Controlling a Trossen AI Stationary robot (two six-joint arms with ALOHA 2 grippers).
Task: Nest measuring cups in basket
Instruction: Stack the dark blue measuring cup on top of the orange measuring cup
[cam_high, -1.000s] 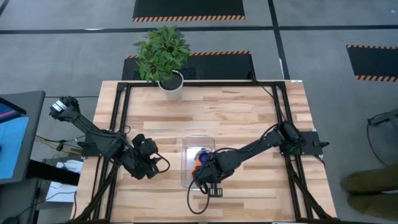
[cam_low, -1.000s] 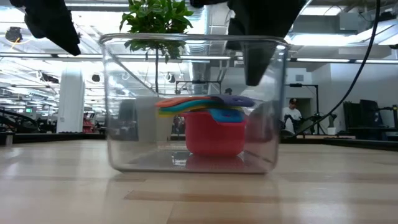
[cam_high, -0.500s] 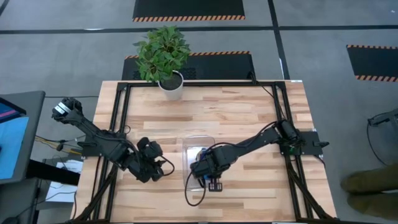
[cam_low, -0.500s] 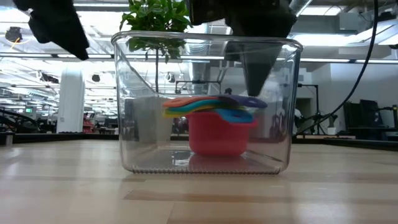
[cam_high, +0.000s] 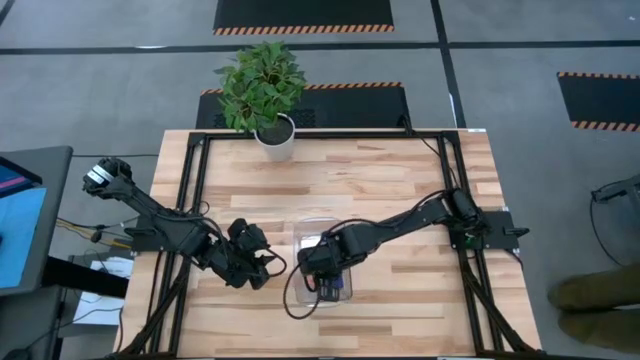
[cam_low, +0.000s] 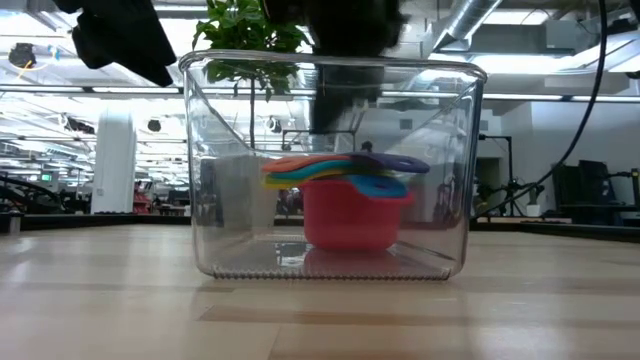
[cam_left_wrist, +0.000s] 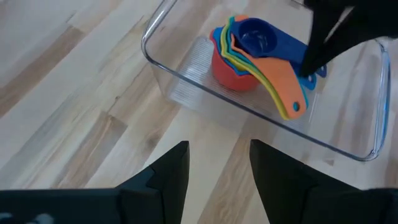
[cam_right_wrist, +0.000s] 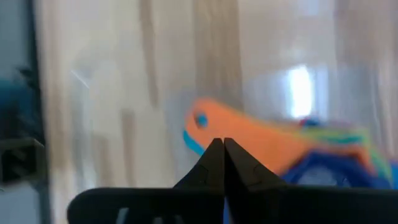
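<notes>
The wooden table carries the clear basket near its front middle. Inside the basket sit the measuring cups, nested in one stack, red at the bottom, dark blue on top, handles fanned together. The right end effector hangs over the basket, fingers closed and empty. The left end effector waits just beside the basket, fingers apart, empty.

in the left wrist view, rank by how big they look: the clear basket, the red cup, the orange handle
1. basket, largest by far
2. red cup, mostly hidden under the cups nested in it
3. orange handle; similar to the visible red, so that order is unsure
</notes>
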